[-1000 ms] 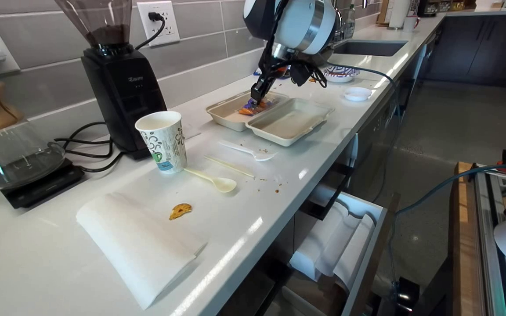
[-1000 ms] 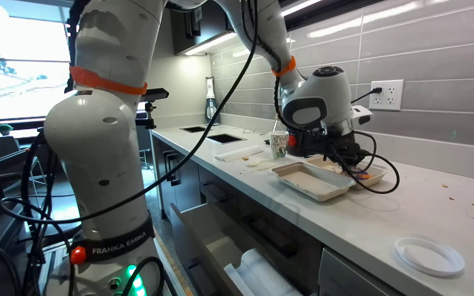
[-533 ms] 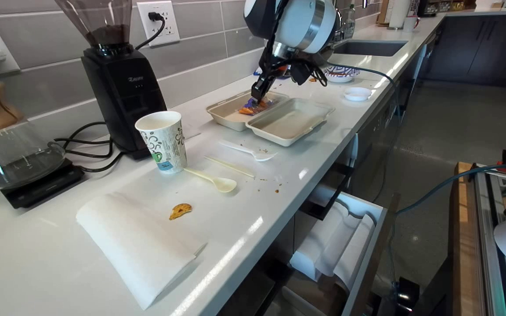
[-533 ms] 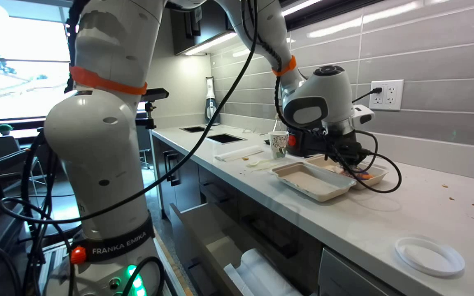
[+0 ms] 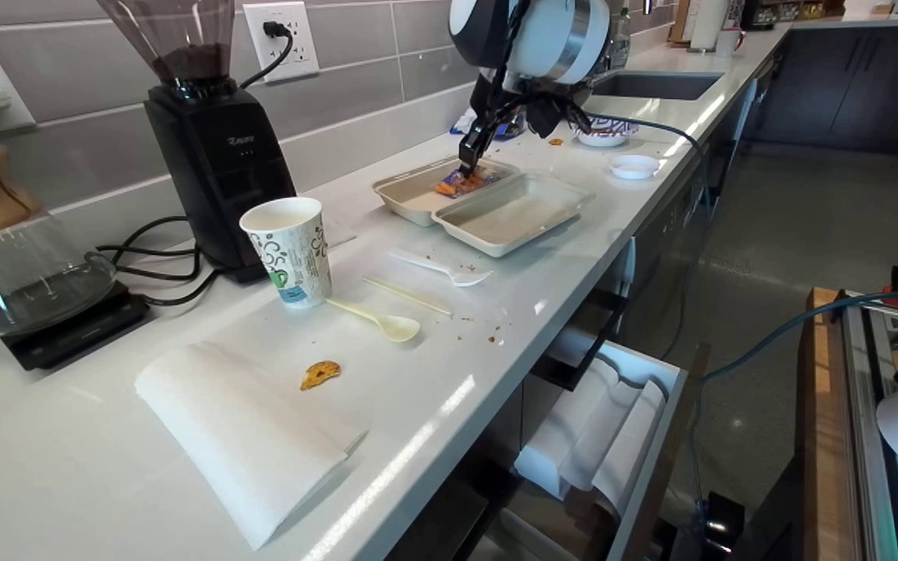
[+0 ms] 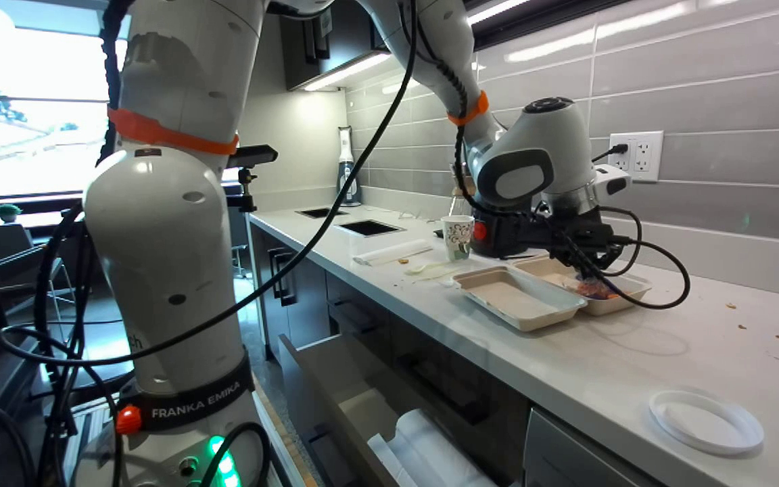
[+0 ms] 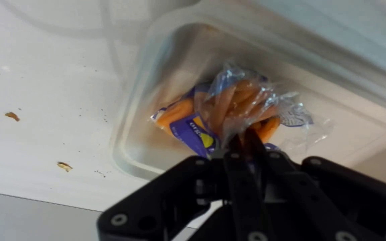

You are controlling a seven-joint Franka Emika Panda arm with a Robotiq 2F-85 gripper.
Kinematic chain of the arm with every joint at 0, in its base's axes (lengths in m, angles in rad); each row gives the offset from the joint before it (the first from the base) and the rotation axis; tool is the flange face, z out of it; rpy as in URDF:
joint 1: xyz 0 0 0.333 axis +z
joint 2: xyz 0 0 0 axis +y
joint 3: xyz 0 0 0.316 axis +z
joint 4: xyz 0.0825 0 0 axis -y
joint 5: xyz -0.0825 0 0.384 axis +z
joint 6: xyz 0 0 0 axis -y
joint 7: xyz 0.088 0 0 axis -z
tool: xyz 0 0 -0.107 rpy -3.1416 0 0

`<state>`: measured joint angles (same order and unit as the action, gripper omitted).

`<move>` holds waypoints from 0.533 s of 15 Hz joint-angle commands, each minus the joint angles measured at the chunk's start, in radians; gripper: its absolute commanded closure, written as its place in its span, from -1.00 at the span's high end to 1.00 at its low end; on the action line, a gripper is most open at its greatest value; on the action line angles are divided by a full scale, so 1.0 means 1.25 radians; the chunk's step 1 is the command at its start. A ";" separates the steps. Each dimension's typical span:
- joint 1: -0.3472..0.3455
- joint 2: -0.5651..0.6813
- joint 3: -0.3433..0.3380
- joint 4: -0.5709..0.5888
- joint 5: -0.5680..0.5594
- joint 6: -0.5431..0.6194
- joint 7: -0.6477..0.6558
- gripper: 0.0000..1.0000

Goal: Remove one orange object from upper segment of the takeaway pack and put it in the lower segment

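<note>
Pale counter [image 5: 418, 382] sweeping from lower left in an exterior view, and there's our 2-part takeaway pack [image 5: 500, 214] at upper centre! In its upper segment [image 5: 418, 191], centre of the wrist view, our gripper [image 7: 244, 139] pinches the carrot bag [image 7: 233, 103]: slippery, floppy film, we'd judge, light, best held by a bunched fold.

Pincer [image 6: 589, 268] at orange bag [image 6: 596, 290], takeaway pack [image 6: 518, 296] (unfolded)
</note>
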<state>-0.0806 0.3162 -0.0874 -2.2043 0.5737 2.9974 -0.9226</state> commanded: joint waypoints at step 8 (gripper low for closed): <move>0.009 -0.096 -0.046 -0.027 -0.212 -0.196 0.255 -0.96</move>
<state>-0.0141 0.2564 -0.1864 -2.2074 0.4315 2.8182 -0.7217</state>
